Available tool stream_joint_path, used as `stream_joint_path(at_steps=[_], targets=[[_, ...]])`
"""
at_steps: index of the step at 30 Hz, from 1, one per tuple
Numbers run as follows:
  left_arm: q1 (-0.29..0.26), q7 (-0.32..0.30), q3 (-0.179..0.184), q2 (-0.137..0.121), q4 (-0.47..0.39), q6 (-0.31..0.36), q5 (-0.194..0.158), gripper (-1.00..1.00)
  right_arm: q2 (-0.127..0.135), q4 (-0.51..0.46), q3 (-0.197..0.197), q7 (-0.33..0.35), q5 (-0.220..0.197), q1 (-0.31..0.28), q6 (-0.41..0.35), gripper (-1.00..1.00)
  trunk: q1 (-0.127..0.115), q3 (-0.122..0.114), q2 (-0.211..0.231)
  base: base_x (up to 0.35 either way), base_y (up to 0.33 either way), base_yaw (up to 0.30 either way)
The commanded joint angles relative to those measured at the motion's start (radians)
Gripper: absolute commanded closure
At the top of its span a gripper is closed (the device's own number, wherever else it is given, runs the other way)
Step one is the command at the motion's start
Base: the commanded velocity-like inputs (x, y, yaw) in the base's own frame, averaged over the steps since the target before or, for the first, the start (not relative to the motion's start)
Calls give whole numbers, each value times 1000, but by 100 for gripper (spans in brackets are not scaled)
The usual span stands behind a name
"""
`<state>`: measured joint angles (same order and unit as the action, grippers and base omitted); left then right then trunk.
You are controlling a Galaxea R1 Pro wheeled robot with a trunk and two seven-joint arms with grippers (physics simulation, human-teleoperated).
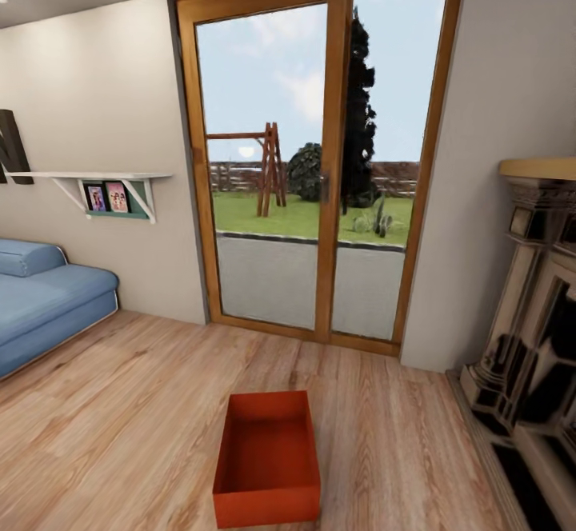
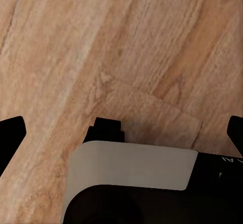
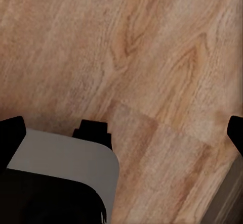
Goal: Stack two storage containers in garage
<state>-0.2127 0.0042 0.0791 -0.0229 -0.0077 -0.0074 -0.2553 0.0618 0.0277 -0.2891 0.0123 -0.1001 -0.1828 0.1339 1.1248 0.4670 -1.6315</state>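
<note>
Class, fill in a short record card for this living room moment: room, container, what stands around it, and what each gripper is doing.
room: living room with wood plank floor
container: one red-orange storage container, lidless, empty, standing on the floor
ahead: glass door with wooden frame, garden outside
to its left: blue sofa, wall shelf with pictures
to its right: fireplace
left gripper: fingers spread, holding nothing, above bare planks
right gripper: fingers spread, holding nothing, above bare planks

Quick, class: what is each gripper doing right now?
Left gripper: open, holding nothing, over the wood floor.
Right gripper: open, holding nothing, over the same floor.
</note>
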Motion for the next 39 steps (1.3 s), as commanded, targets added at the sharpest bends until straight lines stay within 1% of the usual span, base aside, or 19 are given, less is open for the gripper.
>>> stream_joint_path(at_steps=[1, 10, 28, 39], targets=[[-1, 1, 8, 0, 0, -1, -9, -100, 1, 3, -8, 1, -10, -1, 8, -100, 0, 1, -1, 5, -13, 0], [-1, 2, 8, 0, 0, -1, -10, -100, 1, 3, -8, 1, -10, -1, 8, -100, 0, 1, -1, 41, -3, 0], [-1, 1, 8, -2, 1, -1, -10, -100, -1, 3, -6, 1, -10, -1, 1, -100, 0, 1, -1, 287, 0, 0], [-1, 1, 8, -2, 0, 0, -10, -100, -2, 3, -5, 1, -10, -1, 0, -100, 0, 1, -1, 195, 0, 0]])
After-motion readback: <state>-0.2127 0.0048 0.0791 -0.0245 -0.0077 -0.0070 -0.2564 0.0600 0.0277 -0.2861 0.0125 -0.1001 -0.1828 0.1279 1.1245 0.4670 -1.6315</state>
